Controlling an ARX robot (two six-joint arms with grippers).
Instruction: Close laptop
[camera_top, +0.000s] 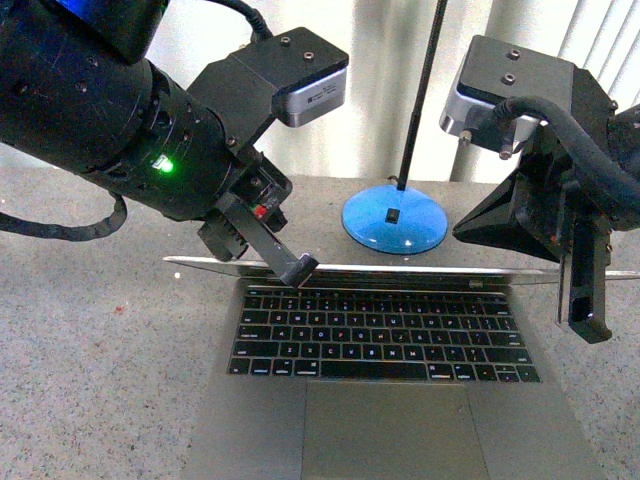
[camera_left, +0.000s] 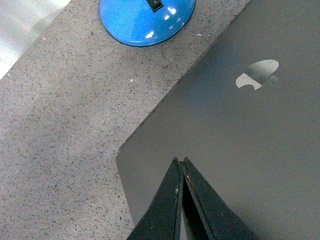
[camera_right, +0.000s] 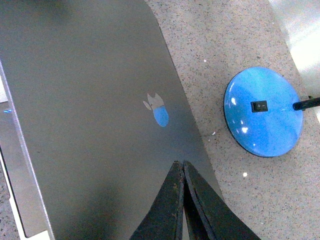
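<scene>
Where the left side lies open: bare speckled grey table (camera_top: 80, 330) runs from the picture's left edge to the laptop's left side, with nothing lying on it.
Left gripper (camera_top: 300, 268): fingers pressed together tip to tip in the wrist view, nothing between them. In the front view the tip sits at the lid's upper edge near its left end and looks to be touching it.
Laptop (camera_top: 380, 400): near centre of the table, its base flat. The keyboard (camera_top: 380, 335) and trackpad (camera_top: 385, 430) are uncovered and face the camera.
Lid (camera_left: 240, 150): tipped so far toward the near side that the front view shows it only as a thin silver line across the far end of the keys. Its grey back carries the apple logo (camera_left: 257, 75).
Lid edges: the left corner is free above the table, and the right end runs under the right arm.
Lamp base (camera_top: 395, 222): a blue dome with a black switch (camera_top: 392, 215), on the table just beyond the lid, between the two arms. A thin black rod (camera_top: 420, 90) rises from it.
Right gripper (camera_top: 585, 320): fingers closed against each other in the wrist view, holding nothing. It hangs at the lid's right end; I cannot tell whether it touches.
Far side: a pale wall (camera_top: 380, 100) beyond the table's far edge.
</scene>
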